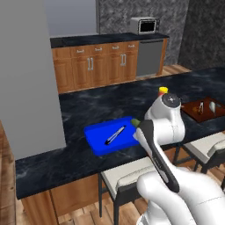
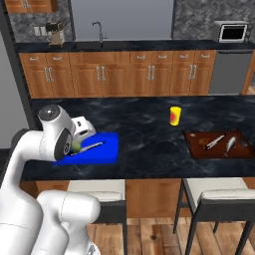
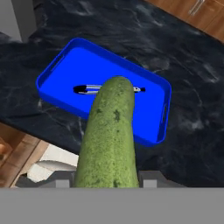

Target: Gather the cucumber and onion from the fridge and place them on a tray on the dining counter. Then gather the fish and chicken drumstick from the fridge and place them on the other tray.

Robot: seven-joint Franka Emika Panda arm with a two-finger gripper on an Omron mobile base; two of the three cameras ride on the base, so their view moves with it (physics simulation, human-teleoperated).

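While the gripper (image 3: 107,181) clamps the cucumber (image 3: 107,135) between its jaws, it hangs above the near edge of the blue tray (image 3: 59,65), which sits on the black dining counter (image 3: 192,100) with a pair of tongs (image 3: 85,89) lying in it. Farther right on the counter stand a yellow cup (image 2: 175,115) and the reddish-brown tray (image 2: 191,147), well apart from the blue one.

No text, label, brand, number or sign can be read anywhere; the red mark on the small yellow cup (image 2: 175,116) is too blurred to read.
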